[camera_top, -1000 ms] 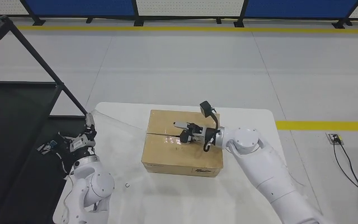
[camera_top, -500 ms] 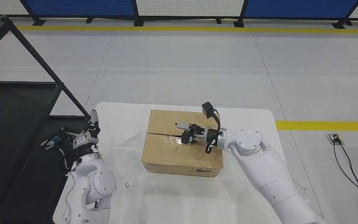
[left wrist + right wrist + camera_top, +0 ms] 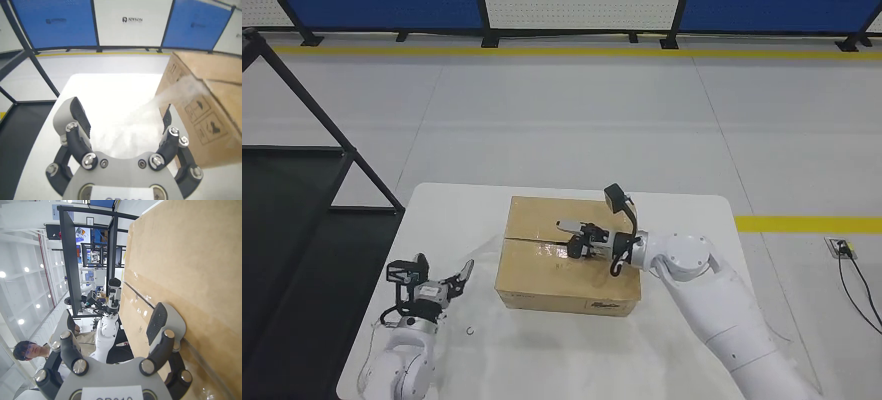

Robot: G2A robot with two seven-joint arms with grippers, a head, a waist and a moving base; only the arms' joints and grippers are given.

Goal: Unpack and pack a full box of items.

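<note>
A closed brown cardboard box (image 3: 567, 270) stands in the middle of the white table (image 3: 542, 360), its top seam (image 3: 140, 298) covered with clear tape. My right gripper (image 3: 570, 236) hovers over the box top near the seam, open, with one finger (image 3: 162, 321) lying against the cardboard (image 3: 179, 266). My left gripper (image 3: 450, 278) is low over the table just left of the box (image 3: 208, 106), open (image 3: 123, 117) and holding nothing. A loose strip of clear tape (image 3: 174, 91) trails from the box's edge toward it.
A small ring (image 3: 471, 331) lies on the table in front of the left gripper. A black metal rack (image 3: 302, 230) stands off the table's left edge. Bare table surface (image 3: 113, 91) lies beyond the left gripper.
The left arm has swung from beyond the table's left edge in over the table, toward the box's left side. The right gripper has stayed over the box top.
</note>
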